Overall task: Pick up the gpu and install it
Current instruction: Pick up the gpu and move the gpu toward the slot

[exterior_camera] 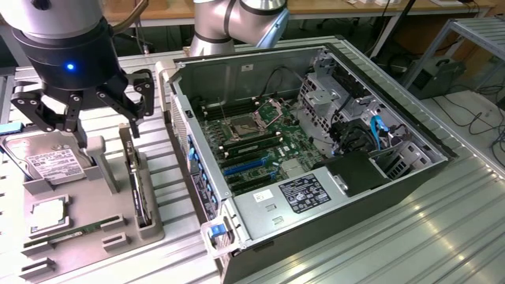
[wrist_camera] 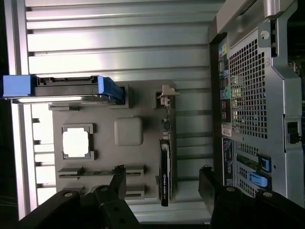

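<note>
Hand: we see the hand (exterior_camera: pixel 91 127) spread wide with nothing in its grasp, hanging above the grey tray (exterior_camera: pixel 87 204) on the exterior view's left.
Fingers: from the wrist view, two dark fingers (wrist_camera: pixel 116 183) reach down on either side of the tray's card slot, clear of everything.
Gpu: there it is, the gpu (exterior_camera: pixel 141 189) standing on edge in a slot along the tray's side nearest the computer case (exterior_camera: pixel 410 177), untouched.
Gpu from the wrist: we look down on the gpu (wrist_camera: pixel 164 176) as a thin dark strip, its pale bracket end pointing away from the hand, and it lines up in the gap between the fingers.
Height: the hand sits above the card, apart from it, no contact.
Tray neighbours: the hard drive (exterior_camera: pixel 51 160) with its white label leans in its holder, a square processor chip (exterior_camera: pixel 49 214) lies flat, and a narrow RAM stick (exterior_camera: pixel 79 229) lies beside it.
Computer case: it lies on its side with the panel off, and we see the motherboard (exterior_camera: pixel 252 142) with its blue slots (exterior_camera: pixel 240 167) facing up.
Tabletop: ribbed metal tabletop (exterior_camera: pixel 442 236) carries both the tray and the case, the two just beside each other.
Task status: the card is in its tray slot, not in the case.
</note>
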`<state>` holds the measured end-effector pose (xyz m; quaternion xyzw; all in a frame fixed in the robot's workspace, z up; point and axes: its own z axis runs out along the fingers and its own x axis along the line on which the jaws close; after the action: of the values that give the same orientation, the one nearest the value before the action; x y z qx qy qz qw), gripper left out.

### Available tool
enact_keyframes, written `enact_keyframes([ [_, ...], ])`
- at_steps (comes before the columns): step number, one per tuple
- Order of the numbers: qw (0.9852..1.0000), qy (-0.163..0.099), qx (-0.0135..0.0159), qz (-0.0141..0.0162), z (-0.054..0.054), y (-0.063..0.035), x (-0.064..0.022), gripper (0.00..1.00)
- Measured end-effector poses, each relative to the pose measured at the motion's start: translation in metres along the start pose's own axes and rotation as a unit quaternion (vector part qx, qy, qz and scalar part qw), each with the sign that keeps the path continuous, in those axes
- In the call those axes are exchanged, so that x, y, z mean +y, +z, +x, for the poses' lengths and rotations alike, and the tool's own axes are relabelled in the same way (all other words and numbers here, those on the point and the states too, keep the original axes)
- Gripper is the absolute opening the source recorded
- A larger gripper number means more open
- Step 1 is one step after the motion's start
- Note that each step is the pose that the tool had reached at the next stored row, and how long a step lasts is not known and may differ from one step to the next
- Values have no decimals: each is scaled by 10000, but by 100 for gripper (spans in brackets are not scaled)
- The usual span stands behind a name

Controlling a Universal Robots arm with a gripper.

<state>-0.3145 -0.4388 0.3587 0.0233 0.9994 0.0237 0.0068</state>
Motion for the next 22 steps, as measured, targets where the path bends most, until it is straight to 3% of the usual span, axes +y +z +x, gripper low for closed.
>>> enact_keyframes([
  [22,10000,0,2,0,-1,130,-62,72],
])
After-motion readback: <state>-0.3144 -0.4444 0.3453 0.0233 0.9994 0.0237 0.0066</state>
